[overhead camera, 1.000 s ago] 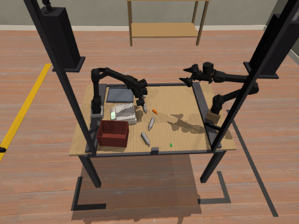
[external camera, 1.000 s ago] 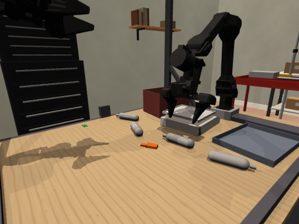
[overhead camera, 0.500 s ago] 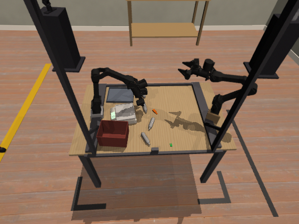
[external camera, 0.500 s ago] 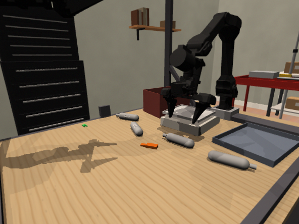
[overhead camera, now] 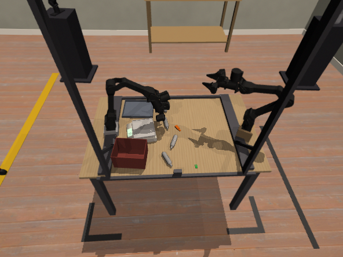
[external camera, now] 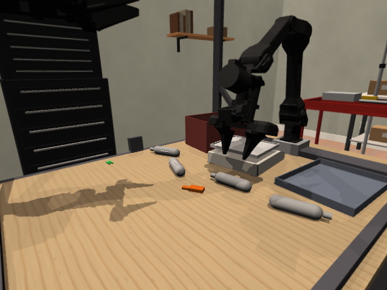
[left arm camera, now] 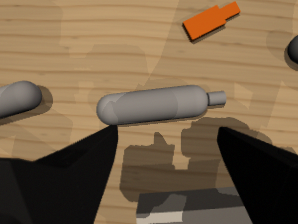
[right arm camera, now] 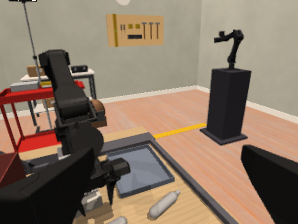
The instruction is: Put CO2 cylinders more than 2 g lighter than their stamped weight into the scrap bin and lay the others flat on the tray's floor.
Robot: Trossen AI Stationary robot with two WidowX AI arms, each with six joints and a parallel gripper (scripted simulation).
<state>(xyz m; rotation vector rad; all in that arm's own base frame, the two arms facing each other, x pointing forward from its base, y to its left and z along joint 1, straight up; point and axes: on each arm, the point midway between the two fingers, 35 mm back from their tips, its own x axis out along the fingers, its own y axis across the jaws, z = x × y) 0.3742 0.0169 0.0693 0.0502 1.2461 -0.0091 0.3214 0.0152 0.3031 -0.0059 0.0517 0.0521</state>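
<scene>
Printed labels on two cylinders (external camera: 165, 150), unreadable

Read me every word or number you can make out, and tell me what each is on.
None can be read.
Scale display: lit green, its characters too small to read.
Cylinder farthest from the tray: a pale label with marks, too blurred to read.
Cylinder next farthest from the tray: label likewise too small.
The other two cylinders: no label visible.
</scene>
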